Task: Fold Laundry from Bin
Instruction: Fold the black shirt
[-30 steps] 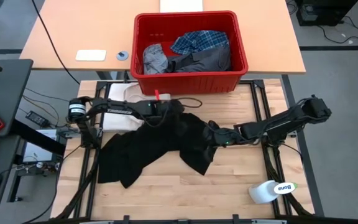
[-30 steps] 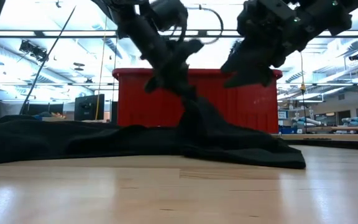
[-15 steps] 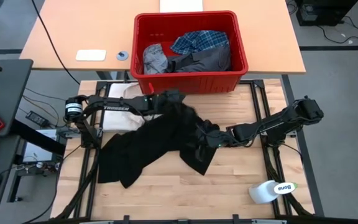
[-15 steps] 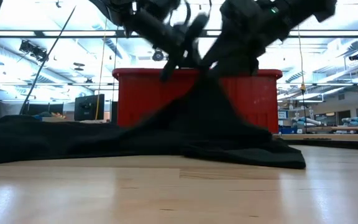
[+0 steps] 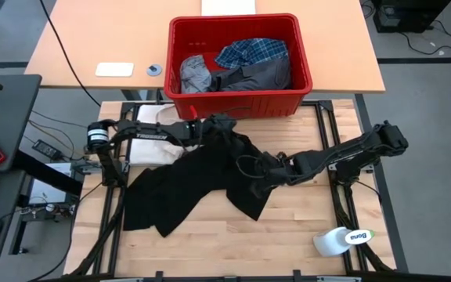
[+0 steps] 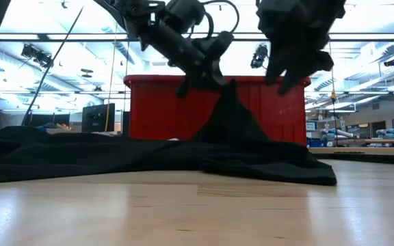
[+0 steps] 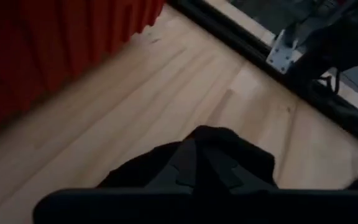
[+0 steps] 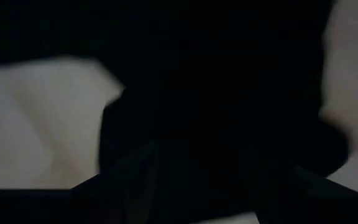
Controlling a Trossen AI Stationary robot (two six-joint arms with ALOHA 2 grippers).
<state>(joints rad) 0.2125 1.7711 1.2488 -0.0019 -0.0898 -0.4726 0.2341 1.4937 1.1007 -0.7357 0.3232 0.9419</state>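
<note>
While the black garment (image 5: 198,182) is spread across the middle of the wooden surface (image 5: 288,235), it is raised into a peak at one point only, near the upper centre of the high view, just below the red bin (image 5: 239,102). That peak is pinched by the left end effector (image 5: 224,128), which is fully closed on a fold of the cloth; in the low view the fabric is seen hanging from it like a tent in front of the bin. From that held point the long axis of the garment runs diagonally down to the lower left of the frame, with a shorter lobe reaching toward lower centre.

The right end effector (image 5: 258,174) is placed over that shorter lobe, right of centre and below the held peak. It is the nearer arm to the free right-hand edge. Its fingers are apart, but whether cloth is between them cannot be told: its wrist view is filled with dark fabric.

The coming move is judged to turn on the separation between the two holds along the garment's edge. The remaining garments (image 5: 237,66), plaid and grey, lie inside the bin.
</note>
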